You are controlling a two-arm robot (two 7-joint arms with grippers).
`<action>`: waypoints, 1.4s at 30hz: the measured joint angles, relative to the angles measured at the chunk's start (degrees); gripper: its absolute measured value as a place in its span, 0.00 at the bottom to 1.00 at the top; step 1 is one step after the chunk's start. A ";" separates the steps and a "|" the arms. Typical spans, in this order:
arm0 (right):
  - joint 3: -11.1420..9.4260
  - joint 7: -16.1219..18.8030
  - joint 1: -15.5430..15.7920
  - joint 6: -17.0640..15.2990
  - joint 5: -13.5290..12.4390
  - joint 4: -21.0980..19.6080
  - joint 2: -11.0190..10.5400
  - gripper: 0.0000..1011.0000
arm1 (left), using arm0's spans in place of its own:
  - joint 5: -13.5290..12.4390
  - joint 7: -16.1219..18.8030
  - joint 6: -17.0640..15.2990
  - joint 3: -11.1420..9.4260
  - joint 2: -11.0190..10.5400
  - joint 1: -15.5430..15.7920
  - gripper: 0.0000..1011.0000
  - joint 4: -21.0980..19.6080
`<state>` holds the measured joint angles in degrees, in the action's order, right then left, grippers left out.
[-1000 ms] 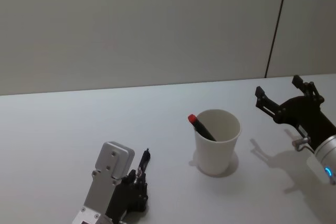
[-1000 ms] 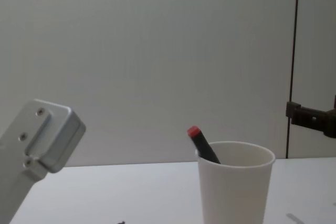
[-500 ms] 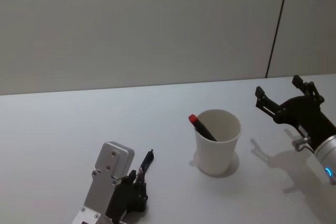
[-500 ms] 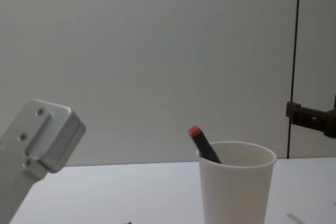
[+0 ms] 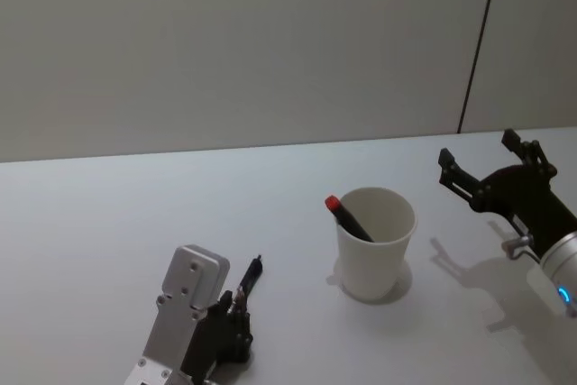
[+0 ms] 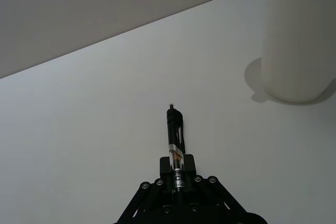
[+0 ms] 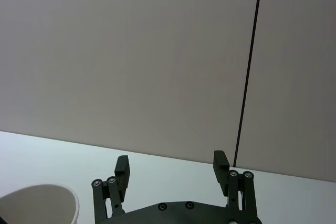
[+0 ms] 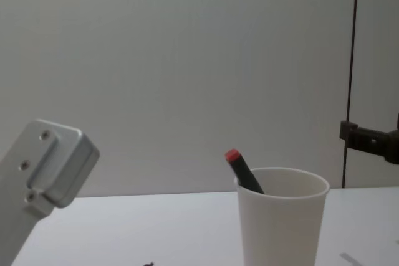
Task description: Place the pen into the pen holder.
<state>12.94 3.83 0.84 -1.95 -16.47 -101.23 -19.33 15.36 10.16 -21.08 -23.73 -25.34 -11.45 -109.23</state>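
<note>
Pen (image 6: pixel 174 129) — clamped in the left gripper (image 6: pixel 177 178) — is moving slowly near the pen holder (image 5: pixel 374 241) at two o'clock, not yet inserted; right gripper (image 7: pixel 171 162) is idling at three o'clock, fingers apart.

It looks like a bare test room or lab: a plain white bench (image 5: pixel 108 214) stands against a blank, pale panelled wall (image 5: pixel 225 42) split by one dark vertical seam (image 5: pixel 478 42).
</note>
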 joint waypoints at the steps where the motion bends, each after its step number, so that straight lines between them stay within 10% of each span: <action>1: 0.00 0.00 0.00 0.00 0.00 0.00 0.00 0.99 | -0.20 0.12 0.36 0.03 0.02 -0.01 0.14 0.07; 28: 0.00 0.00 0.00 0.00 0.00 0.00 0.00 0.99 | -6.63 2.38 16.21 2.65 1.95 2.20 0.14 -0.30; 42: 0.00 0.00 0.00 0.00 0.00 0.00 0.00 0.99 | -6.30 -2.23 26.32 4.38 4.46 6.40 0.14 -0.23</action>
<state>12.94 3.83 0.84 -1.95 -16.47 -101.23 -19.33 9.06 7.93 5.23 -19.35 -20.89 -5.05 -109.46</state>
